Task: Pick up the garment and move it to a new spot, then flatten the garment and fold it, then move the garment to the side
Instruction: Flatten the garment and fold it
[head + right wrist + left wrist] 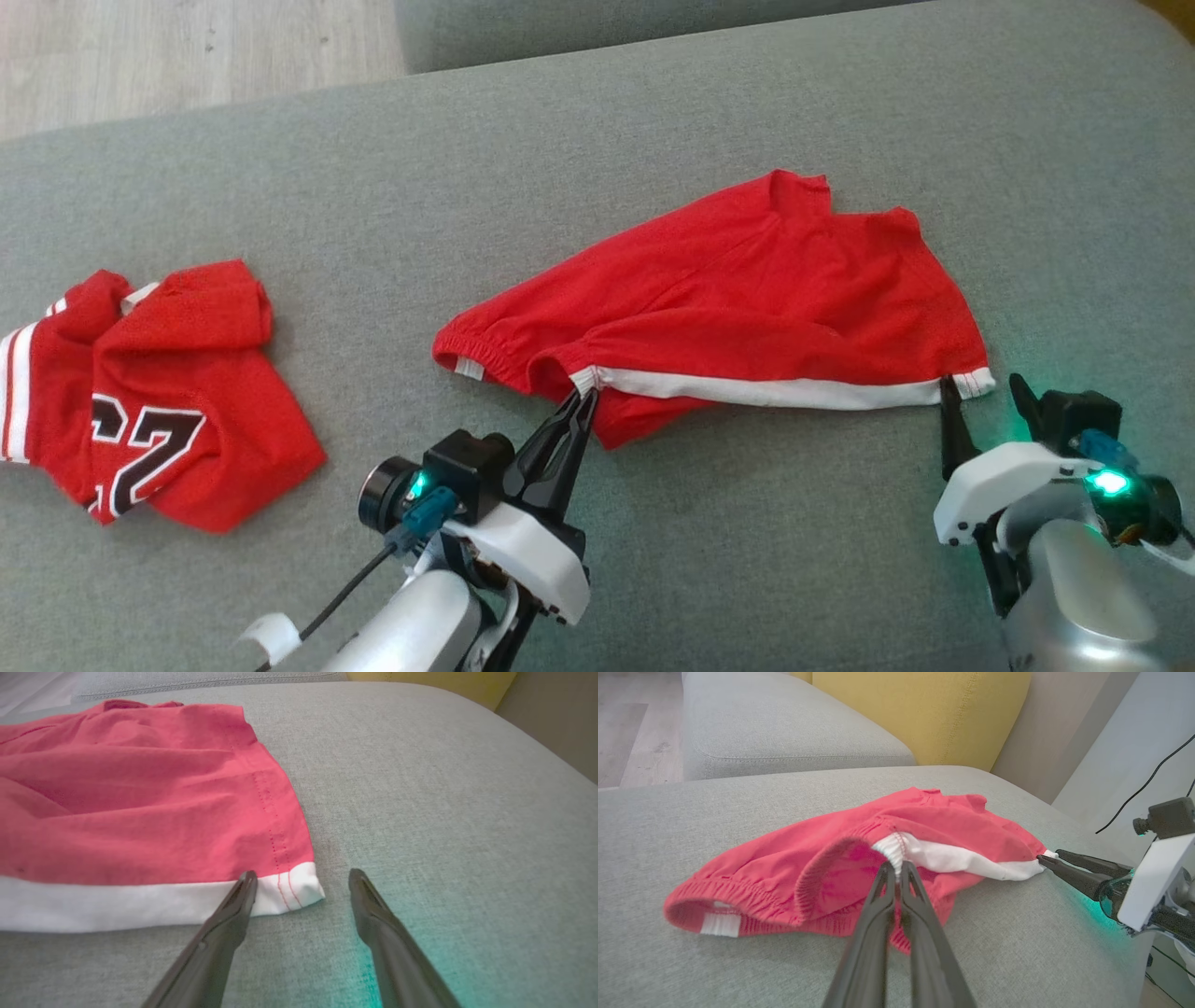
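Grey sofa cushion [653, 121] bears red shorts [747, 280], wooden floor [187, 56] beyond.

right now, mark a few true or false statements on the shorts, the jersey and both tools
1. The left tool is shut on the white trim of the red shorts. True.
2. The right tool is clamped on the shorts. False: its jaws stand open, either side of the hem corner.
3. The numbered jersey lies on top of the shorts. False: it lies apart from them, on the robot's left.
4. The shorts rest on a grey sofa cushion. True.
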Motion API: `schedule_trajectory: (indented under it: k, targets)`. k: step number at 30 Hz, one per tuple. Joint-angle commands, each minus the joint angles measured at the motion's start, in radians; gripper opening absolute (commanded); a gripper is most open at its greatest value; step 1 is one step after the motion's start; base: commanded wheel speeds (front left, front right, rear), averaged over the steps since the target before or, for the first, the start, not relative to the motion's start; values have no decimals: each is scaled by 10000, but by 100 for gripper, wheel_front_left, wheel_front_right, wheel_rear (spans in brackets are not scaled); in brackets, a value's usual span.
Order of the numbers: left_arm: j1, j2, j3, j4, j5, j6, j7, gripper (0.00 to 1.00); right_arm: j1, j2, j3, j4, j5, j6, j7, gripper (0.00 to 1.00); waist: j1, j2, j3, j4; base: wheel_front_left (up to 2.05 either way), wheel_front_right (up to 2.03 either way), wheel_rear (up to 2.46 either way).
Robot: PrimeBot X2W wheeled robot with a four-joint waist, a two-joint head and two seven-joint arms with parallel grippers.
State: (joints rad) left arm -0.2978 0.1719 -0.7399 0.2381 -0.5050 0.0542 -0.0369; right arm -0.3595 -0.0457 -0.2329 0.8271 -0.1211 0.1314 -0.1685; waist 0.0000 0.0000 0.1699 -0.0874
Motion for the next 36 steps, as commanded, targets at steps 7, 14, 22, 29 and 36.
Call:
schedule_trajectory:
  k: [7,14,22,29,36]
  targets:
    - [-324,97,296,-321,-110,68,-48,0,-358,-45,483,59,-134,-7,-247,100,0,0,11,-21,0,0,0]
    - [-332,155,296,-360,-173,100,-16,0,-472,-45,668,254,-14,-7,-282,0,0,0,40,-28,0,0,0]
    - [-336,426,392,-443,-188,187,11,0,-518,-45,1165,193,1111,-7,-581,0,0,0,-132,-30,0,0,0]
    - [-545,759,625,-578,-162,296,14,0,-428,-45,1911,-614,3468,-7,-496,0,0,0,-576,-76,0,0,0]
    - [-1242,1337,816,-871,-60,107,381,0,-557,-45,2926,-2943,4887,-7,211,0,0,0,-1037,-200,0,0,0]
